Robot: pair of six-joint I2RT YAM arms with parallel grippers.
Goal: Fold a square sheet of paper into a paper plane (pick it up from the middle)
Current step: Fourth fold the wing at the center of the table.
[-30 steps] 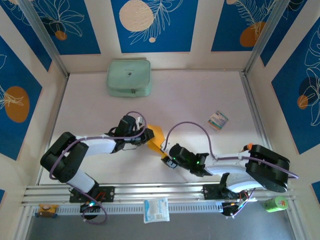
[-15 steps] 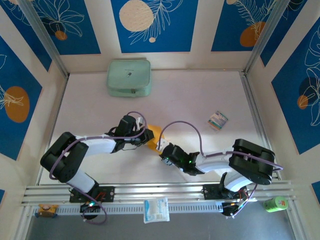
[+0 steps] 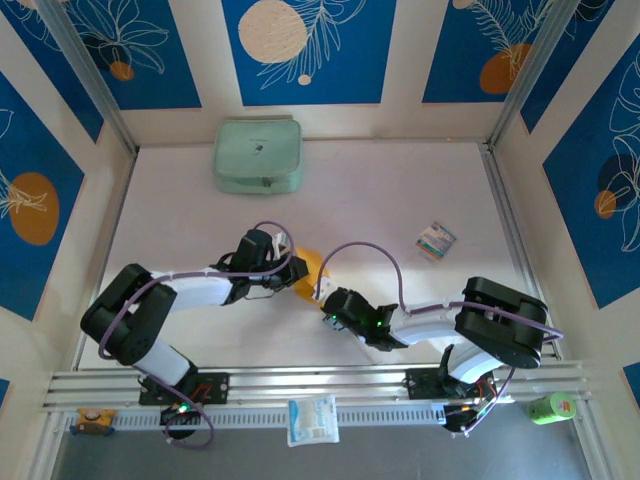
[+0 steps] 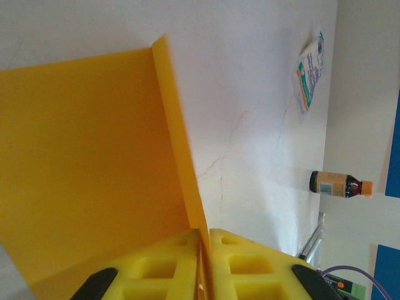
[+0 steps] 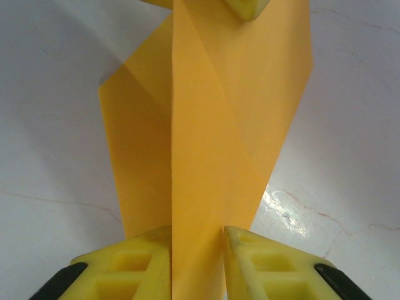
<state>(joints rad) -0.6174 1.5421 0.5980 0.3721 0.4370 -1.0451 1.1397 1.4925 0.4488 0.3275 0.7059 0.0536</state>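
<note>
Two hands on one square sheet of paper (image 3: 311,266), near the middle of the tabletop (image 3: 400,190). My left hand (image 3: 293,275) sits at the sheet's 9 o'clock, jaws pressed together on an upturned edge, so that flap stands up off the surface. My right hand (image 3: 326,302), at 5 o'clock, has its jaws a little apart with a folded band of the sheet between them. The print on the packet (image 4: 309,72) and the label on the bottle (image 4: 337,184) are too small to read.
</note>
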